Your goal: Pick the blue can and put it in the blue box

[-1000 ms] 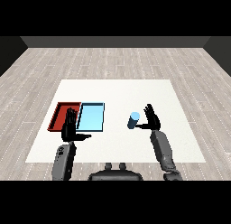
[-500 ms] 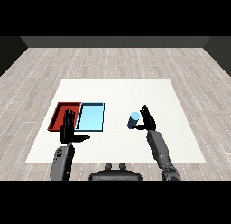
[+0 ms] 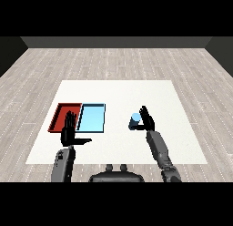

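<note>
The red tray is lying at the left of the white table, with the light blue tray sitting directly beside it on the right, their long sides touching. The left hand is hovering over the near edge of the red tray, fingers pointing straight up and away, thumb sticking out to the right below the blue tray's near left corner; it is spread flat and gripping nothing. Moving right across bare table, the blue can is standing upright on the table, well apart from the blue tray. The right hand is standing just beside the can on its right side, fingers extended upward and thumb reaching toward the can. Whether it is touching the can cannot be determined; the fingers are not wrapping round it.
</note>
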